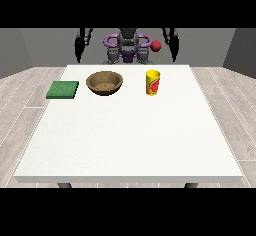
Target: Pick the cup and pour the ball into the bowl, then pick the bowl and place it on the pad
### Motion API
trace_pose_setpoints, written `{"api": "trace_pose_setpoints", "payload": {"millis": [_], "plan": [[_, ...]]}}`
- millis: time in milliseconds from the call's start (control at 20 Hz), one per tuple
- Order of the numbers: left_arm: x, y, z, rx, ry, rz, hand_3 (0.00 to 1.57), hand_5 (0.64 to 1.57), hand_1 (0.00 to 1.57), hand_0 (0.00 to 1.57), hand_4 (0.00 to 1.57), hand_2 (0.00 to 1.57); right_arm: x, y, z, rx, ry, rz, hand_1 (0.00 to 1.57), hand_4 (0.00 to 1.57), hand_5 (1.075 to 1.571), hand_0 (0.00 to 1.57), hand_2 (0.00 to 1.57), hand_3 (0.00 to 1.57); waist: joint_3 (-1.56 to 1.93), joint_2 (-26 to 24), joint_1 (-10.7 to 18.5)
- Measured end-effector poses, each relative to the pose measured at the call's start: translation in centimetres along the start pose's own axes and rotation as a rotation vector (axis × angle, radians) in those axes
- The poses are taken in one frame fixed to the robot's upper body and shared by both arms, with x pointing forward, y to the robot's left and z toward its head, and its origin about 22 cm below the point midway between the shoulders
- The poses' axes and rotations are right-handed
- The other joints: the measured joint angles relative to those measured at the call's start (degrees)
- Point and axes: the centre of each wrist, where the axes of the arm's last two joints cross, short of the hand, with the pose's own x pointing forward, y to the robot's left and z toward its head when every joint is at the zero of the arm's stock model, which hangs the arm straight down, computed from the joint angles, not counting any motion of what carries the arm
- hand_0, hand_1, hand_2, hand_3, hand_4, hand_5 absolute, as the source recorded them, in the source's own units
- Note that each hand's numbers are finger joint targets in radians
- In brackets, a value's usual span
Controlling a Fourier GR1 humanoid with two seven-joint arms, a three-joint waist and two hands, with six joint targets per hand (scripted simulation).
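Probably the yellow cup (pixel 153 82) is light and stiff, so you should take it around its middle; it stands upright at 3 o'clock from the wooden bowl (pixel 104 83), while the green pad (pixel 63 89) lies at 9 o'clock. Both hands, the one at the view's left (pixel 79 45) and the one at the view's right (pixel 174 45), hang behind the table (pixel 130 140) holding nothing, and I cannot tell how their fingers lie.

Light is even and fairly bright, falling from above with no single lamp to pick out. The white table (pixel 125 135) shows no glare. Bowl (pixel 104 83), cup (pixel 153 82) and pad (pixel 63 89) cast only faint, soft shadows close beneath them. The grey walls behind look dimmer. Table edges run straight, without bending.
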Motion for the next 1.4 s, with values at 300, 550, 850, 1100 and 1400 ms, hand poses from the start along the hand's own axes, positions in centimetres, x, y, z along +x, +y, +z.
{"api": "trace_pose_setpoints", "payload": {"millis": [300, 550, 850, 1100, 1400], "plan": [[2.2, 0.7, -0.1, -0.006, -0.028, -0.030, 0.00, 1.524, 0.00, 0.00, 0.00, 0.00, 1.8, -0.8, -0.1, 0.001, -0.005, 0.019, 0.00, 0.00, 1.568, 0.00, 0.00, 0.00, -0.53, -10.5, -0.3], [2.4, -3.2, 2.2, -0.067, -0.055, 0.176, 0.00, 1.521, 0.00, 0.00, 0.00, 0.00, 0.2, -0.7, 1.5, -0.037, 0.009, -0.100, 0.00, 0.00, 1.566, 0.00, 0.00, 0.00, -0.78, -15.9, 1.5], [4.5, -4.7, 2.9, -0.069, -0.176, 0.191, 0.00, 1.453, 0.00, 0.00, 0.00, 0.00, 1.4, -1.0, 1.2, -0.035, -0.077, -0.144, 0.00, 0.00, 1.566, 0.00, 0.00, 0.00, -0.88, -10.6, 0.9], [6.3, -4.5, 0.6, -0.072, -0.290, 0.128, 0.00, 1.358, 0.00, 0.00, 0.00, 0.00, 1.7, 0.0, -0.6, -0.002, -0.163, -0.152, 0.00, 0.00, 1.565, 0.00, 0.00, 0.00, -0.90, -3.2, 0.5], [6.3, -2.7, -3.0, -0.028, -0.399, 0.035, 0.00, 1.254, 0.00, 0.00, 0.00, 0.00, 2.5, -0.6, -3.1, 0.037, -0.276, -0.153, 0.00, 0.00, 1.559, 0.00, 0.00, 0.00, -0.91, 5.8, -1.3]]}}
